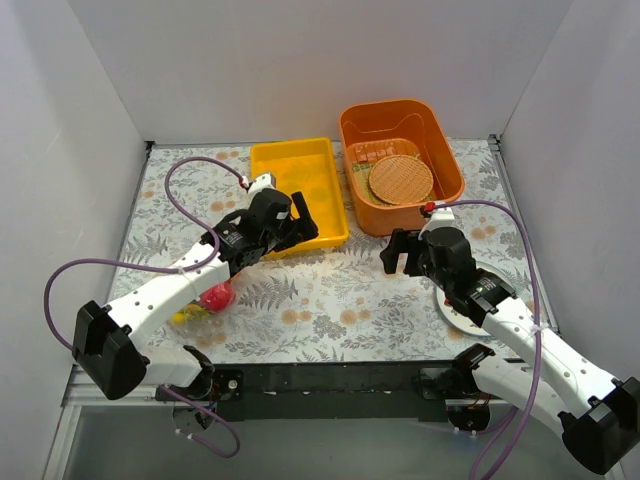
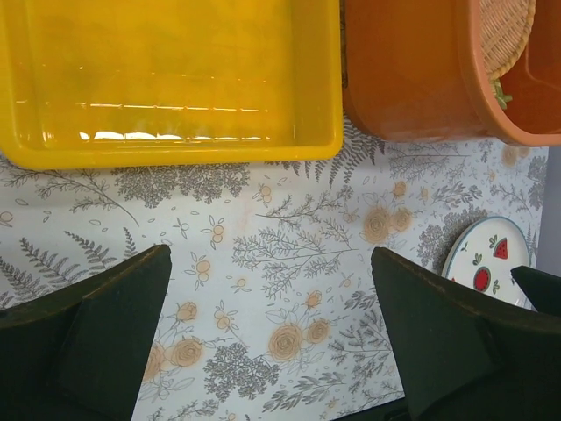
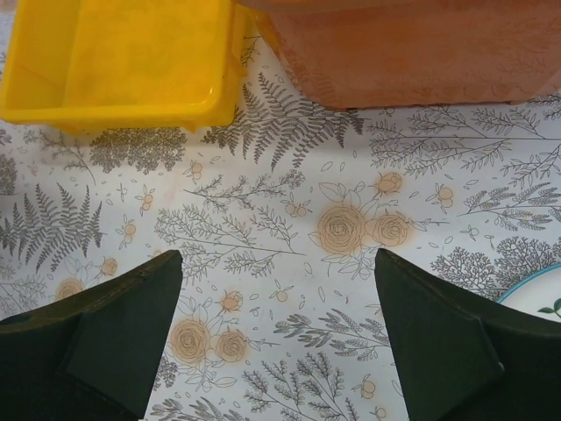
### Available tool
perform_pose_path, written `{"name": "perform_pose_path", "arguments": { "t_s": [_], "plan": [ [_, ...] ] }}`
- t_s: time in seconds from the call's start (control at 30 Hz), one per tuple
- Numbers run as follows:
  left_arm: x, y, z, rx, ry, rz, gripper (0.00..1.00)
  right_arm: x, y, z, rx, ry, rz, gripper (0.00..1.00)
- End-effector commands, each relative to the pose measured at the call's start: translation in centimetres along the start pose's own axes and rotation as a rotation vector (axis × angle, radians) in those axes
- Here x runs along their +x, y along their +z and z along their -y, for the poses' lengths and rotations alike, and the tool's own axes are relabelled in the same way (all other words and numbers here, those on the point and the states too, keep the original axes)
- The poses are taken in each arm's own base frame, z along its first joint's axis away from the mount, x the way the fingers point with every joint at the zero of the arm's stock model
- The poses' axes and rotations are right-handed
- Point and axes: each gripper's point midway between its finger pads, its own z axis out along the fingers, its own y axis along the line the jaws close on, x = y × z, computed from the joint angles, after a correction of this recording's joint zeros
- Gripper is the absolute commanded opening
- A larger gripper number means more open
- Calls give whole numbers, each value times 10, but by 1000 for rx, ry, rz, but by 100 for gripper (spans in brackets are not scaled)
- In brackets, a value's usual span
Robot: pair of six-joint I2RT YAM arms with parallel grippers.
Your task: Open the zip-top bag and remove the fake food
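Observation:
The fake food shows only in the top view: a red toy fruit (image 1: 216,297) and a yellow-green one (image 1: 186,316) lie on the floral cloth, partly under my left forearm. The zip-top bag's clear plastic can just be made out around them. My left gripper (image 1: 303,222) is open and empty, held by the near right corner of the yellow tray (image 1: 268,150); in its wrist view (image 2: 270,254) only cloth lies between the fingers. My right gripper (image 1: 397,252) is open and empty over the cloth in front of the orange bin (image 1: 345,130), and its wrist view (image 3: 279,256) shows the same.
The yellow tray (image 2: 175,153) holds nothing. The orange bin (image 2: 412,88) holds a tan woven disc (image 1: 400,180). A white plate with red marks (image 2: 486,259) lies under my right arm (image 1: 458,312). White walls enclose the table on three sides.

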Motion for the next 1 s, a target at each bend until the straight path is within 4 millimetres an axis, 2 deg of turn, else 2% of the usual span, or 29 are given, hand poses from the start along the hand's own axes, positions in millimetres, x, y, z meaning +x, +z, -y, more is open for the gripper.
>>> {"name": "perform_pose_path", "arguments": {
  "t_s": [0.0,0.07,0.1,0.13,0.23,0.37,0.47,0.6,0.73,0.83,0.97],
  "plan": [
    [-22,-23,-4,-27,-45,75,98,-18,-6,-9,-39,-5,59,98],
    [-34,-26,-19,-116,-62,127,98,-18,-6,-11,-52,-4,57,98],
    [-29,-28,-34,-190,-59,110,98,-17,-7,-14,-65,-4,53,98],
    [-38,-32,-36,-221,-91,136,98,-17,-7,-16,-75,-2,52,98],
    [-44,-38,-62,-355,-97,172,98,-15,-9,-18,-91,-4,37,97],
    [-58,-41,-105,-487,-137,202,98,-11,-11,-29,-154,-9,21,97],
    [-65,-42,-133,-565,-153,216,93,-6,-11,-37,-205,1,1,96],
    [-58,-45,-163,-683,-145,229,83,1,-8,-43,-237,16,-20,95],
    [-45,-41,-176,-740,-143,203,75,8,-8,-55,-308,24,-51,94],
    [-36,-45,-185,-768,-137,184,75,13,-9,-64,-360,25,-71,94],
    [-26,-40,-172,-667,-113,140,72,23,-9,-77,-424,36,-101,95]
  ]
}}
